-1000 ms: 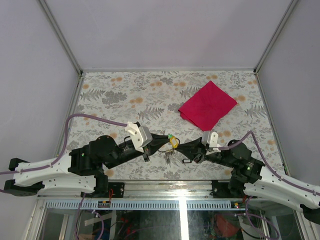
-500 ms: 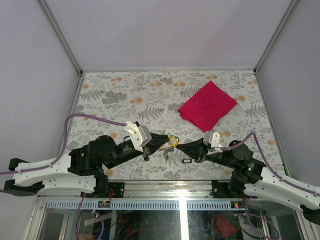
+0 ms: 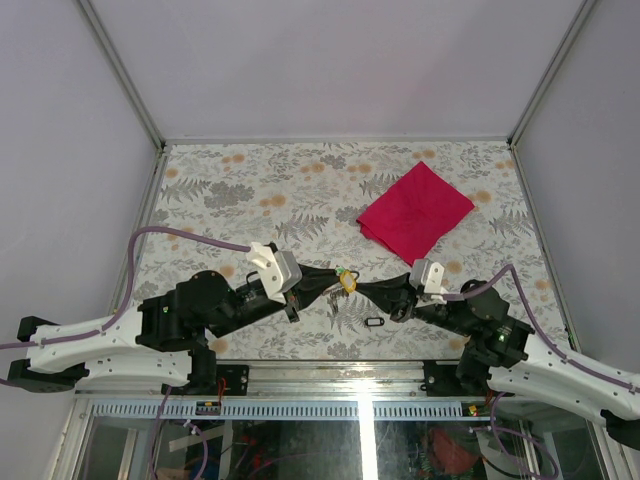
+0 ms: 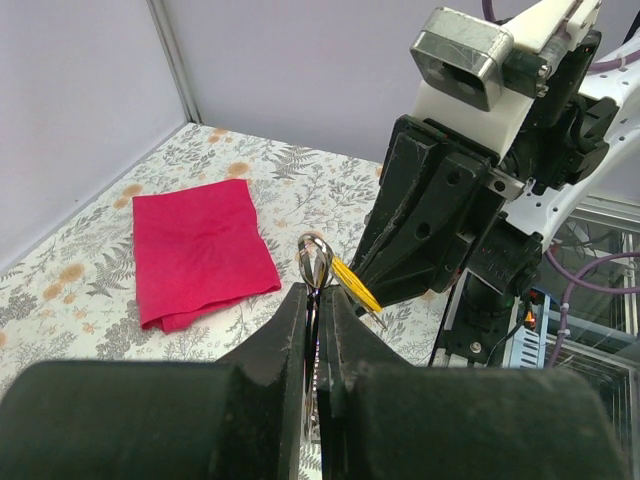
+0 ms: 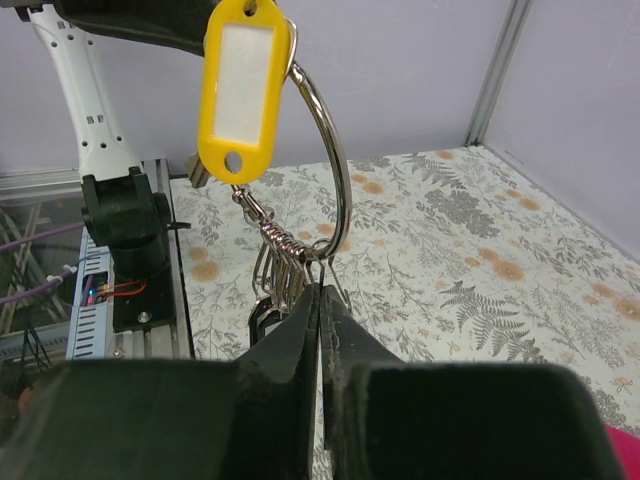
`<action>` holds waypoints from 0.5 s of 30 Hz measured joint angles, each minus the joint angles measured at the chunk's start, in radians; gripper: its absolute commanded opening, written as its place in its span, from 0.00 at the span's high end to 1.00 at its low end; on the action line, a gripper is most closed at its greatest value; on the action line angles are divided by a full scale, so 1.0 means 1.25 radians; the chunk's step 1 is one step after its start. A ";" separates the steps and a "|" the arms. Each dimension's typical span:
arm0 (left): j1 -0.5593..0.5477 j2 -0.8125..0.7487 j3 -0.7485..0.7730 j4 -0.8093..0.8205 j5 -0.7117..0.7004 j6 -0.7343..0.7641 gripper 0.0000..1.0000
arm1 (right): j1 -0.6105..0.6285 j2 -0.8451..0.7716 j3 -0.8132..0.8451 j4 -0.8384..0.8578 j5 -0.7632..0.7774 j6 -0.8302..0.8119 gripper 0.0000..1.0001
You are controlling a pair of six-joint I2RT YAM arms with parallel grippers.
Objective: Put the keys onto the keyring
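Note:
My left gripper (image 3: 333, 283) is shut on the keyring (image 4: 316, 262), a thin silver ring held upright above the table. The ring also shows in the right wrist view (image 5: 337, 160). A pale yellow key tag (image 5: 243, 90) hangs on it, and so do several silver clips (image 5: 283, 262) with black tags (image 5: 262, 318) below. My right gripper (image 3: 366, 289) meets the ring from the right. Its jaws (image 5: 321, 292) are shut on the thin wire clip of one key at the ring's bottom. One black key tag (image 3: 375, 322) lies loose on the table.
A folded red cloth (image 3: 415, 208) lies at the back right on the flowered table cover (image 3: 250, 190). Grey walls and metal posts (image 3: 128, 80) enclose the table. The front rail (image 3: 340, 375) runs by the arm bases.
My right gripper has barely moved at the ring. The bunch of keys is still held up. The loose black tag stays on the table.

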 measured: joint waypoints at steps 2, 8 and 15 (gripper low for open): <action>0.000 0.000 0.000 0.003 0.000 0.000 1.00 | 0.000 0.009 0.000 0.015 0.004 -0.002 0.98; 0.000 0.002 0.000 0.011 0.000 0.000 1.00 | 0.000 0.034 -0.007 0.058 0.013 -0.005 0.88; 0.000 0.009 0.000 0.014 0.000 0.000 1.00 | 0.000 0.052 -0.022 0.109 0.015 -0.002 0.80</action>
